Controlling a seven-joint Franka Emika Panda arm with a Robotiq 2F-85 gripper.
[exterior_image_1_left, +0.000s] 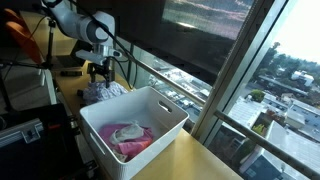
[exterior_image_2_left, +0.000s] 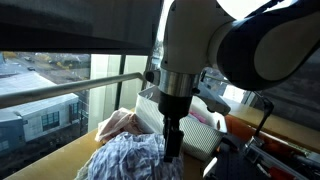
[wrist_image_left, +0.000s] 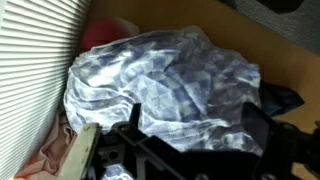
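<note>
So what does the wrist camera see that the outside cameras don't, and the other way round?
Only the wrist view shows the folds and wrinkles of the blue-and-white cloth up close, filling the picture. Only the exterior views show the white basket with pink clothes inside, the big window and the robot arm. Both show the open gripper hanging just above that cloth.

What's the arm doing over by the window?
The Panda arm has its gripper down over a crumpled blue-and-white cloth heaped on the wooden counter. The jaws are open and nothing is held. It's hard to tell whether the fingers touch the fabric yet. A beige-pink garment lies in the same heap. The white basket next to it holds pink clothing.
</note>
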